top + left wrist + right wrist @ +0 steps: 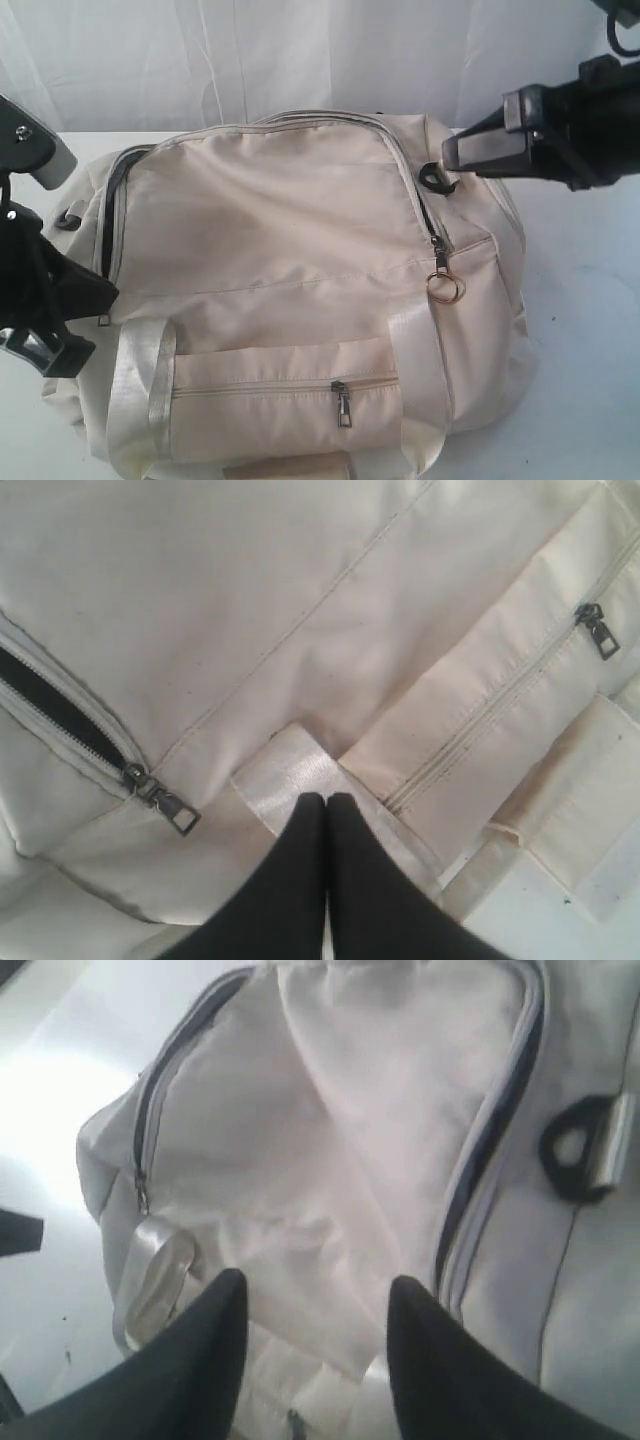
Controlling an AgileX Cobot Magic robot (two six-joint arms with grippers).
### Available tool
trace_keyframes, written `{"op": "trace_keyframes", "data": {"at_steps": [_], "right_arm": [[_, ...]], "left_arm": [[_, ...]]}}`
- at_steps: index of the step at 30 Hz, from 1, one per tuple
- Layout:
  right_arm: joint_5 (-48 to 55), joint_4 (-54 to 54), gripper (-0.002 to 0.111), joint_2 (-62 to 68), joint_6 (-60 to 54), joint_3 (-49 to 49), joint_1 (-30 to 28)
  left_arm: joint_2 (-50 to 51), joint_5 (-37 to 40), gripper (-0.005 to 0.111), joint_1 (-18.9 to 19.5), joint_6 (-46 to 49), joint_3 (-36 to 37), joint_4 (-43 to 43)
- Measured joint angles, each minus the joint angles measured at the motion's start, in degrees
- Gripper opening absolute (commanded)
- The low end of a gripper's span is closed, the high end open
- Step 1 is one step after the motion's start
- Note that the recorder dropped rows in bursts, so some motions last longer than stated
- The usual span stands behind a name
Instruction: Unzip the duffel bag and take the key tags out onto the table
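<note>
The cream-white duffel bag (290, 250) lies on the white table (590, 330), filling the middle of the exterior view. Its main zip shows dark gaps along the left side (113, 210) and the right side (428, 205). A metal pull with a ring (446, 284) hangs at the right end. My left gripper (325, 800) is almost shut, pinching a satin strap (285, 780), beside the left zip pull (165, 805). Above the bag's right shoulder, my right gripper (315, 1285) hovers open near a black D-ring (572, 1148). The key tags are hidden.
A shut front pocket zip with its pull (342, 402) runs across the bag's near face. A white curtain (300, 50) closes off the back. Bare tabletop shows to the right of the bag and at the far left (20, 430).
</note>
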Motion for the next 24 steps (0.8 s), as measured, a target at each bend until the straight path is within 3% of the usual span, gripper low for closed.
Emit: {"op": "trace_keyframes", "data": {"at_steps": [8,14,16,22,24], "right_arm": [[-2.07,-0.69,0.039,9.80,-1.87,-11.70,4.68],[-2.91,-11.81,0.040,17.60,-0.31,-18.28,11.57],[-3.02,-16.76,0.045,19.90,2.08,-19.78,13.81],[-3.89,-24.98,0.076,24.18,6.15,-20.65,17.27],[-4.74,-26.12,0.078,25.01,6.15,-20.65,17.52]], "left_arm": [[0.00,0.38,0.000,0.00,0.00,-0.70,-0.76],[0.00,0.27,0.000,0.00,0.00,-0.70,-1.51],[0.00,0.08,0.000,0.00,0.00,-0.70,-1.60],[0.00,-0.03,0.000,0.00,0.00,-0.70,-1.63],[0.00,-0.23,0.000,0.00,0.00,-0.70,-1.63]]}}
